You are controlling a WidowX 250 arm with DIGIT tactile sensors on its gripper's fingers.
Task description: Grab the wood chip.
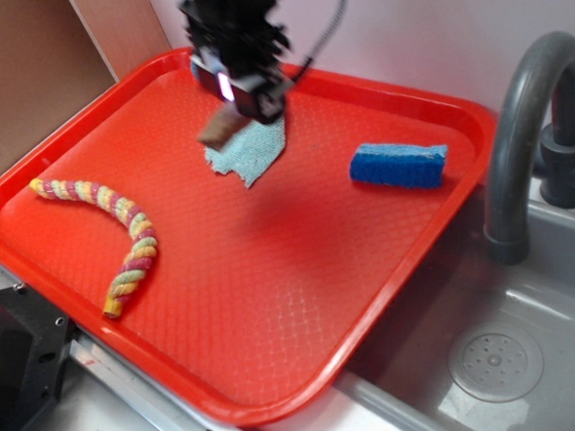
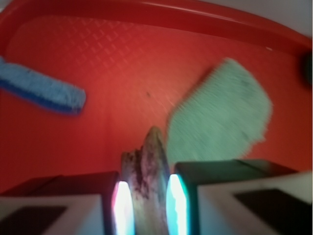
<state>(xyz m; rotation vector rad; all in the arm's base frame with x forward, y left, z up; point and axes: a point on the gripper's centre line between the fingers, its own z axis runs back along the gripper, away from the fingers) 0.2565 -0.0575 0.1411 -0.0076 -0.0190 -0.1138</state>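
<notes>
Wood chip (image 2: 148, 171) clamped between the two pads of the end effector (image 2: 145, 203), jaws closed tight on its sides; rough, grainy, brown, tapering to an irregular tip that sticks out past the pads. Exterior view shows the chip's free end angled down from the end effector, above a pale green woven cloth (image 1: 248, 148) lying just below and beside it. Red plastic tray (image 1: 273, 304), diamond-embossed, carries everything. Blue rectangular sponge (image 1: 399, 164), porous, lies well off to one side; twisted pink-yellow rope (image 1: 113, 236), curved, lies off to the other side, seen only in the exterior view. Wrist view blurred; the chip's held end is cut off. Grey faucet (image 1: 527, 132) and sink (image 1: 492, 359) beyond the tray.
</notes>
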